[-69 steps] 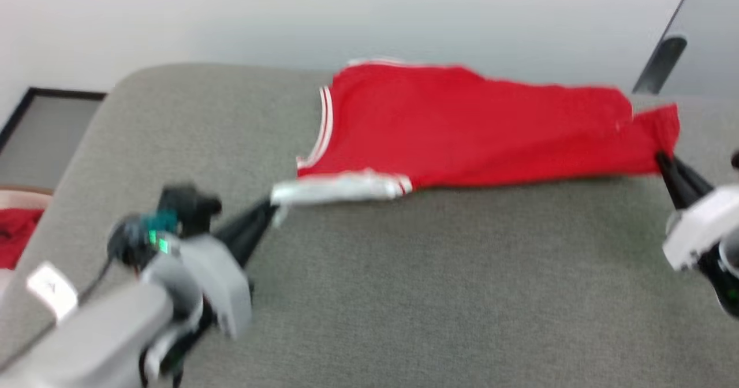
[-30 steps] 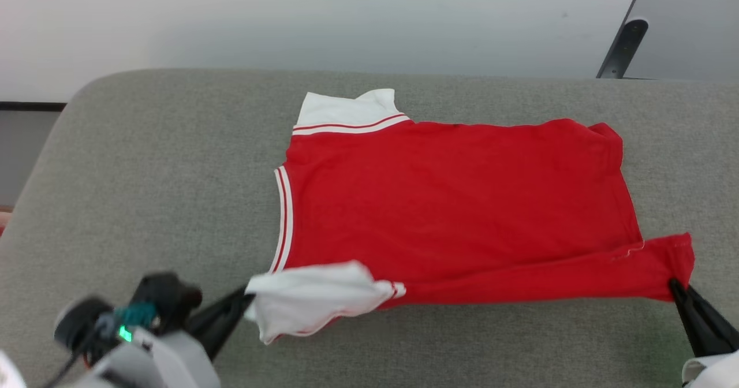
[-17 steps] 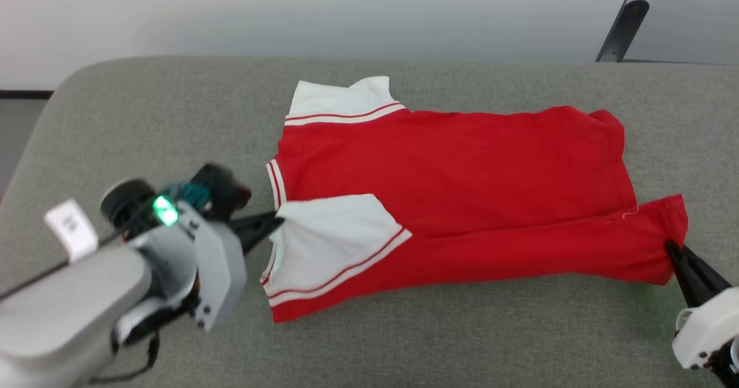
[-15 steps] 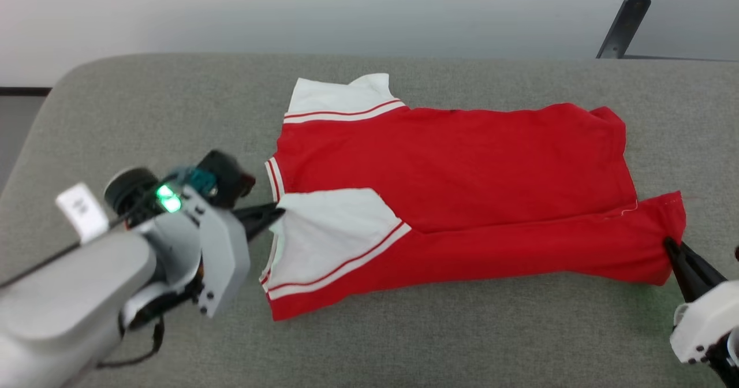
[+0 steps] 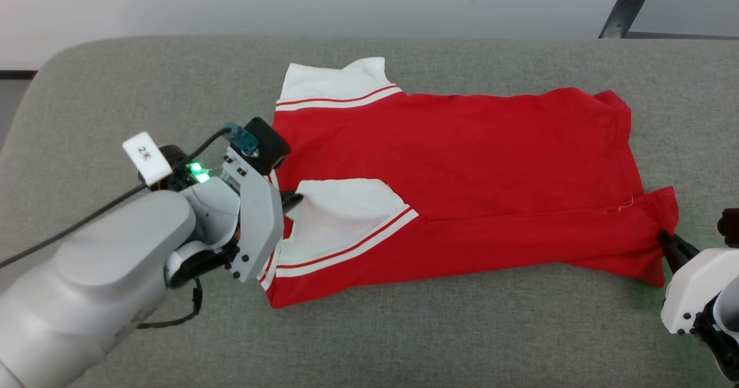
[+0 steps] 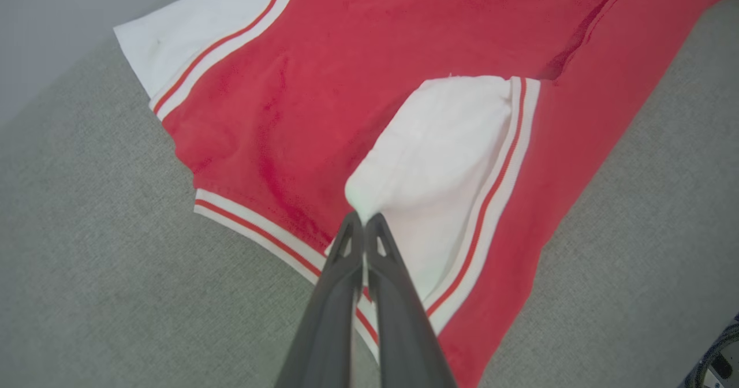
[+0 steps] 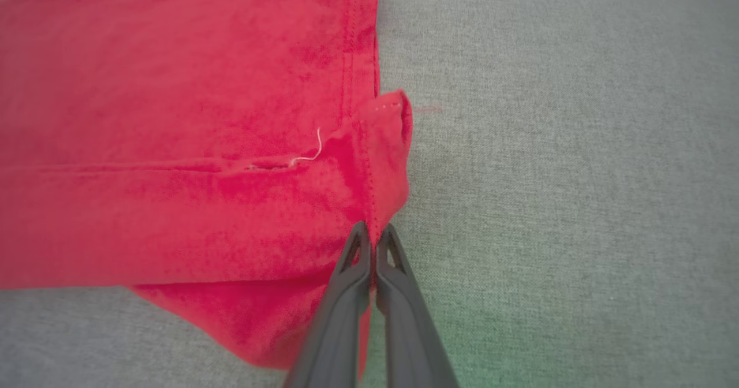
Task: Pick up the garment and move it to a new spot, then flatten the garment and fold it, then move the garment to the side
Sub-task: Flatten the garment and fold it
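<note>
The garment (image 5: 462, 163), a red jersey with white sleeves and red-and-white stripe trim, lies back side up on the grey cushion (image 5: 404, 330). Its near long edge is folded over onto the body. My left gripper (image 5: 293, 198) is shut on the tip of the near white sleeve (image 6: 439, 145), which lies folded onto the red cloth; the left wrist view shows the pinch (image 6: 364, 219). My right gripper (image 5: 664, 239) is shut on the hem corner (image 7: 381, 163) at the garment's right end, seen pinched in the right wrist view (image 7: 374, 232). The far sleeve (image 5: 332, 85) lies flat.
The cushion's far edge meets a pale wall (image 5: 231, 1). A dark metal leg (image 5: 626, 4) stands at the top right. Bare grey fabric lies in front of the garment and to its left.
Both grippers drew the garment toward me and lowered its folded near edge. The left gripper moved the white sleeve inward onto the red cloth. The head camera shifted too.
</note>
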{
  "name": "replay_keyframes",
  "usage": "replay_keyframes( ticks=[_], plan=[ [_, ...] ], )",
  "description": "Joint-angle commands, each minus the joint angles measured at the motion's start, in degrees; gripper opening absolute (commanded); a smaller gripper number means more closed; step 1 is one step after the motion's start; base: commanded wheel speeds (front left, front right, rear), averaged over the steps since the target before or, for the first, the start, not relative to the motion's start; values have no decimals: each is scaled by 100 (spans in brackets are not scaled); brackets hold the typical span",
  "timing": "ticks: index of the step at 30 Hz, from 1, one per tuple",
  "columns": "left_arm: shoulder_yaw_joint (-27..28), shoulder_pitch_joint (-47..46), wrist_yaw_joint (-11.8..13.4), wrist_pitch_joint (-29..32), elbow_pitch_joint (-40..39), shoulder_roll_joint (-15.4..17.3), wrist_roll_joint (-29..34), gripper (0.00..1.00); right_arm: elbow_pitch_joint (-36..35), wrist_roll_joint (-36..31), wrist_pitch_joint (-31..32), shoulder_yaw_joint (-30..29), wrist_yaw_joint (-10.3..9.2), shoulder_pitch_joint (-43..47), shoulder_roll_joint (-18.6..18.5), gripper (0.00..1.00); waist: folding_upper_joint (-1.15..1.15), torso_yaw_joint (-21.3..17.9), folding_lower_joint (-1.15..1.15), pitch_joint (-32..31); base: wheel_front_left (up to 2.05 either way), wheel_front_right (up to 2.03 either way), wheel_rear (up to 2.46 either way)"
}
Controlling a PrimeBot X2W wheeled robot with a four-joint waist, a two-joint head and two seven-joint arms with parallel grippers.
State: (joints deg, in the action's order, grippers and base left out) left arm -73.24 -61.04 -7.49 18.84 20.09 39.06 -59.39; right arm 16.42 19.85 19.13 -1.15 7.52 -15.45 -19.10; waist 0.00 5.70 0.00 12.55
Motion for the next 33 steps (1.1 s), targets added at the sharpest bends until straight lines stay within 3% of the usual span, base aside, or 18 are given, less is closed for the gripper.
replay_keyframes(
  ticks=[1,2,4,5,6,7,8,9,10,12,19,24,33],
  plan=[
    [-12,-15,2,54,55,-47,-59,0,18,-42,32,12,-6,-47,25,0,0,3,0,13,0,0,0],
    [-10,4,2,133,87,-58,-46,2,42,-34,63,-1,-6,-55,55,0,0,3,0,16,0,0,0],
    [-15,83,1,292,202,-71,-150,14,59,-76,107,30,-6,-74,58,0,0,-3,0,5,0,0,0],
    [-13,90,1,368,250,-76,-210,15,66,-66,137,25,-6,-87,82,15,0,-7,0,-5,0,0,0],
    [-11,79,2,448,280,-82,-266,19,80,-80,168,28,-6,-94,77,50,0,-6,0,-18,0,0,0],
    [-11,45,1,474,317,-97,-336,27,74,-104,201,47,-6,-103,55,100,0,-2,0,-34,0,0,0],
    [-11,7,2,455,386,-112,-461,34,67,-96,238,55,-6,-112,49,100,0,-1,0,-59,0,0,0],
    [-14,-25,1,469,444,-123,-545,49,60,-79,270,65,-6,-107,52,100,0,4,0,-90,0,0,0],
    [-13,-57,1,510,478,-131,-581,74,35,-50,322,93,-6,-100,53,100,0,9,0,-125,0,0,0],
    [-15,-99,1,478,559,-141,-732,100,-38,-38,368,136,-6,-74,22,100,0,24,0,-210,0,0,0],
    [20,-8,4,-29,947,-105,-764,100,-372,-4,228,195,-6,177,-51,100,0,102,0,-608,0,0,0],
    [89,304,81,-704,1231,-206,-711,100,-693,-134,-359,285,-6,416,-87,100,0,150,0,-901,0,0,0],
    [567,1087,809,-2132,631,-3,-872,100,-1078,-708,-2137,420,-6,1078,-99,100,0,180,0,-1229,0,0,0]
  ],
)
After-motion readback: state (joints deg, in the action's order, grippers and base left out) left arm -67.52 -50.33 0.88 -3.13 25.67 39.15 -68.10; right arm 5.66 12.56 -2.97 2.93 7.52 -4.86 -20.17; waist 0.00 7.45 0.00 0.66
